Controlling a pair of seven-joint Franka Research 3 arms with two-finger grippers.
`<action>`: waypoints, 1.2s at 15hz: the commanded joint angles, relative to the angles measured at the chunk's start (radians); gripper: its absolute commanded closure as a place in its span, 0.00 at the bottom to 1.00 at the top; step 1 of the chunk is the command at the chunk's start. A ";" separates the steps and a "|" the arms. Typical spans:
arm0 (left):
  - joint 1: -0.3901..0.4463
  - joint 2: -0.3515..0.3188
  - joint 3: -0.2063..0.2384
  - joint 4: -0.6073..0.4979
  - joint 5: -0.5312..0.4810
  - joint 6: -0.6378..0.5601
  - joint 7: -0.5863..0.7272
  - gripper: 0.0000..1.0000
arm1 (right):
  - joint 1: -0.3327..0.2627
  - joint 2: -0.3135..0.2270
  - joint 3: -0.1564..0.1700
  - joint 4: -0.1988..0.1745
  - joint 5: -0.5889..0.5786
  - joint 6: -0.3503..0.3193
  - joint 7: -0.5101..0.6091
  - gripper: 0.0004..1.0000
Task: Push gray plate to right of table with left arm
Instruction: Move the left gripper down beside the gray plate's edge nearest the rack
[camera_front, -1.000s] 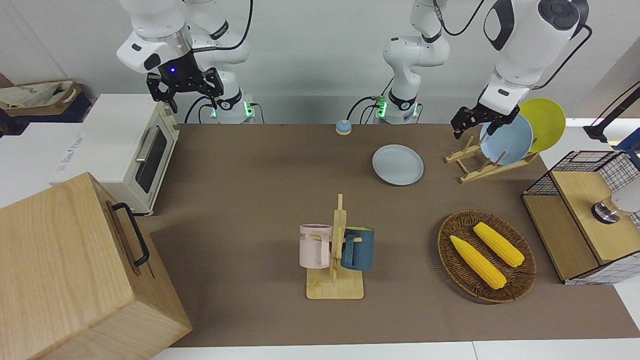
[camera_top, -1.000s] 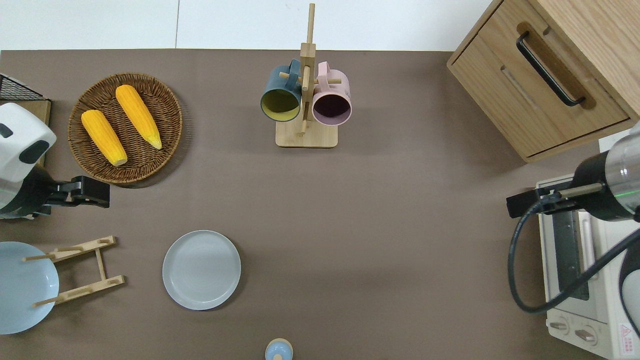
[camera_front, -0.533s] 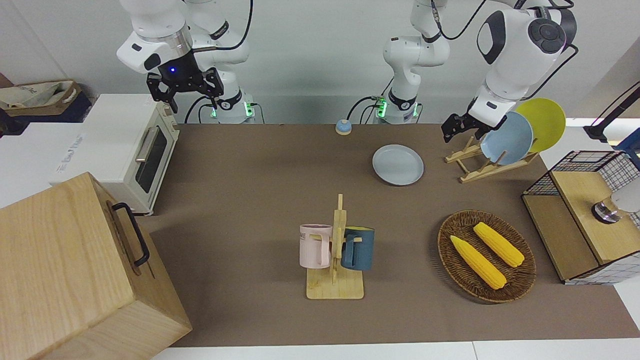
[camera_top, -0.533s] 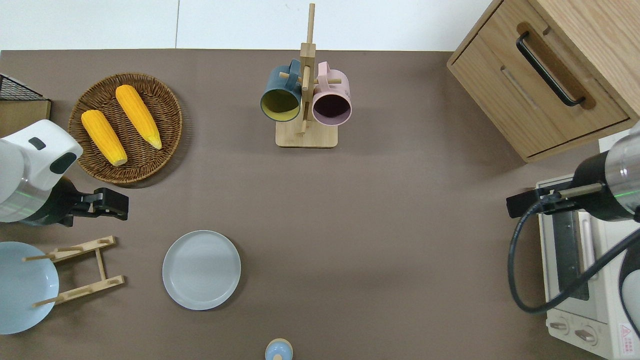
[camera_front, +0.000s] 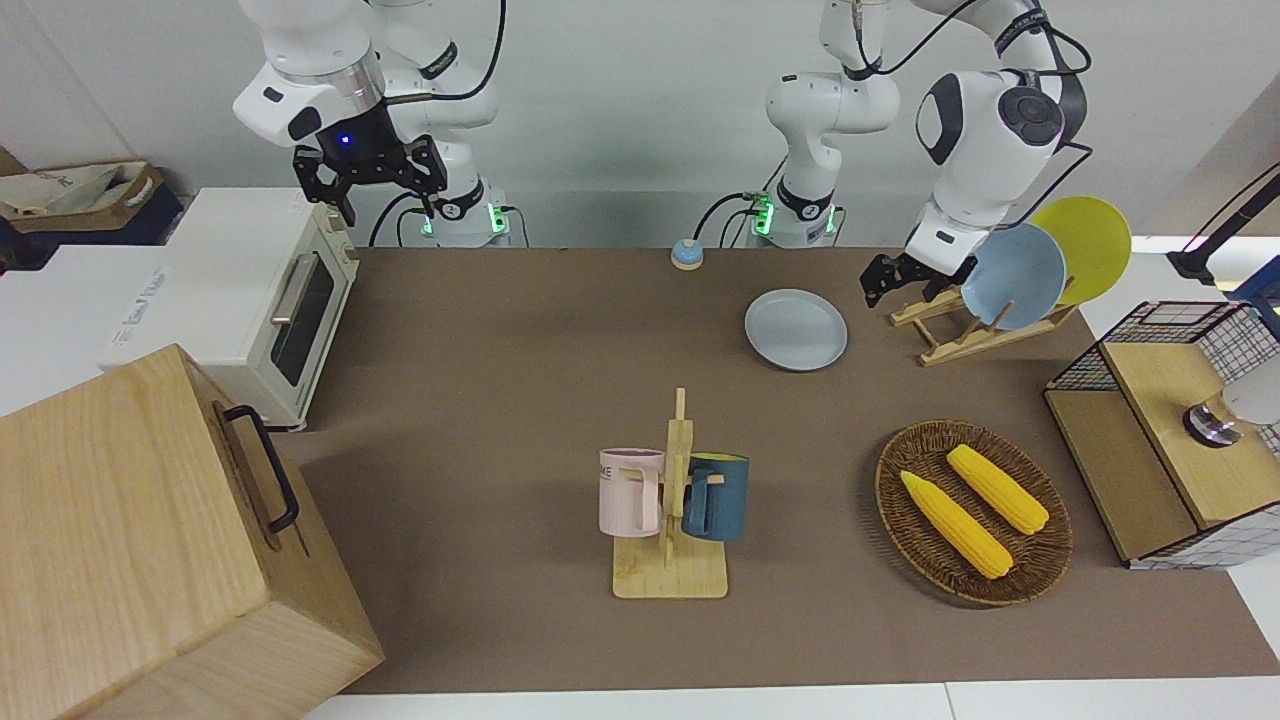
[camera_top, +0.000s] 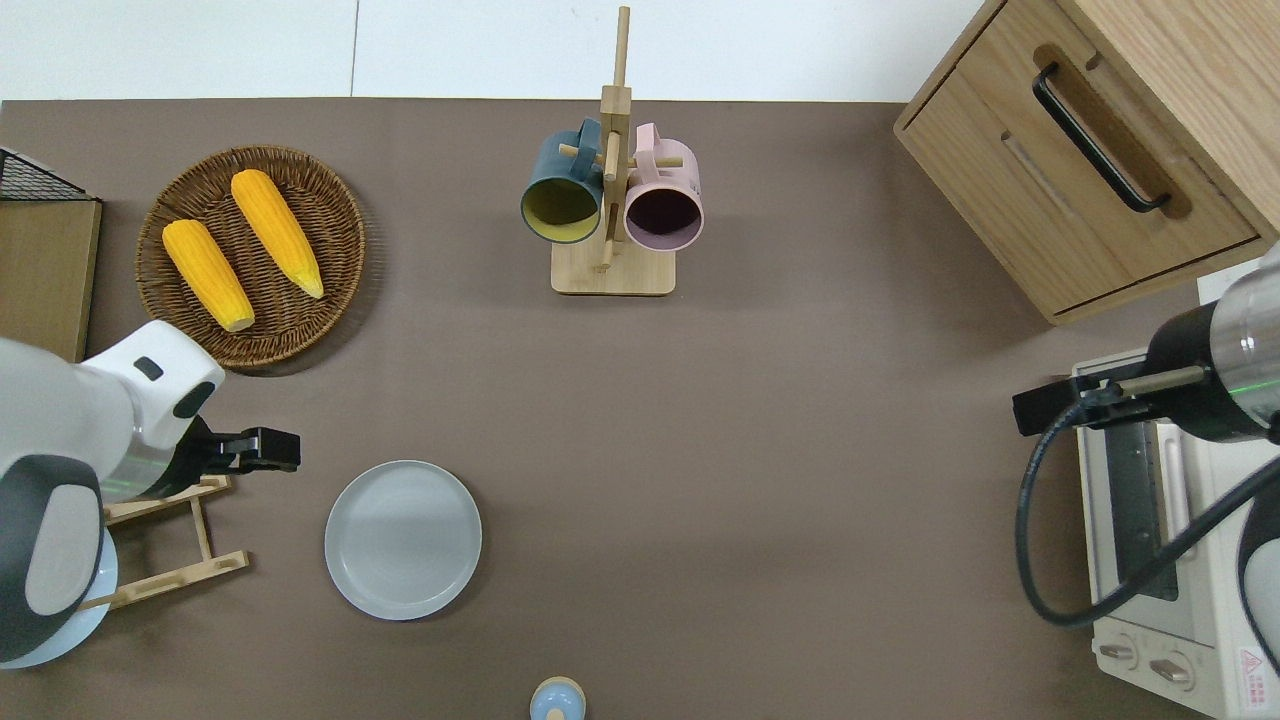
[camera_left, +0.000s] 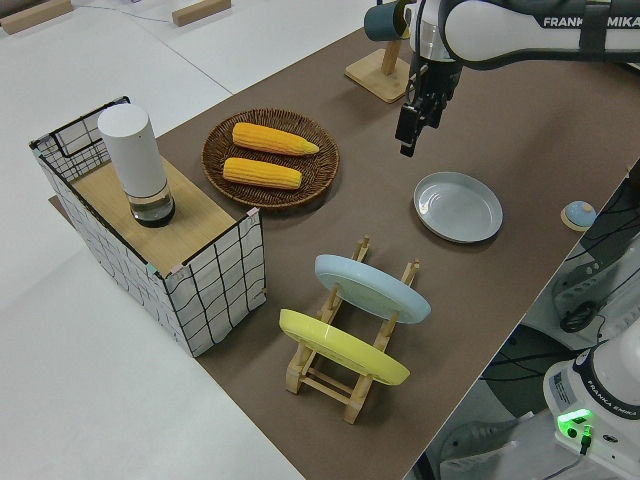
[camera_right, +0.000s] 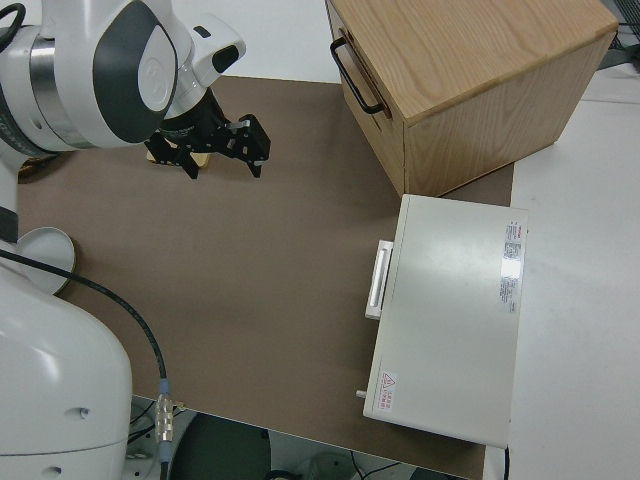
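The brown table (camera_top: 760, 420) carries, toward the right arm's end, a wooden drawer cabinet (camera_front: 150, 540) with a black handle and, nearer to the robots, a white toaster oven (camera_front: 250, 300). At the left arm's end stands a wire-sided wooden crate (camera_left: 160, 250) with a white cylinder (camera_left: 130, 160) on top. A wicker basket (camera_top: 330, 230) holding two corn cobs (camera_top: 275, 230) lies next to the crate, and a wooden plate rack (camera_top: 163, 582) nearer to the robots props up a sky-blue plate (camera_front: 1020, 275) and a yellow plate (camera_front: 1095, 240). A wooden mug stand (camera_top: 612, 220) at the table's middle, far from the robots, holds a dark blue mug (camera_top: 560, 195) and a pink mug (camera_top: 662, 205). The gray plate (camera_top: 403, 539) lies flat on the table beside the rack, toward the right arm's end of it, with a small blue bell (camera_top: 558, 700) nearer to the robots. The left arm (camera_front: 990, 130) holds the left gripper (camera_top: 268, 450) in the air over bare table just off the plate's rim, apart from it; its fingers are spread apart. The right arm is parked, its gripper's (camera_front: 372, 185) fingers spread apart.
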 joint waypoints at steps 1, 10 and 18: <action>-0.005 -0.121 0.003 -0.229 -0.004 0.149 -0.012 0.00 | -0.020 -0.003 0.015 0.009 0.006 -0.016 0.013 0.02; -0.007 -0.077 -0.036 -0.455 0.013 0.456 -0.055 0.00 | -0.020 -0.003 0.015 0.009 0.004 -0.016 0.013 0.02; -0.004 0.035 -0.036 -0.475 0.011 0.560 -0.065 0.07 | -0.020 -0.003 0.015 0.009 0.006 -0.016 0.013 0.02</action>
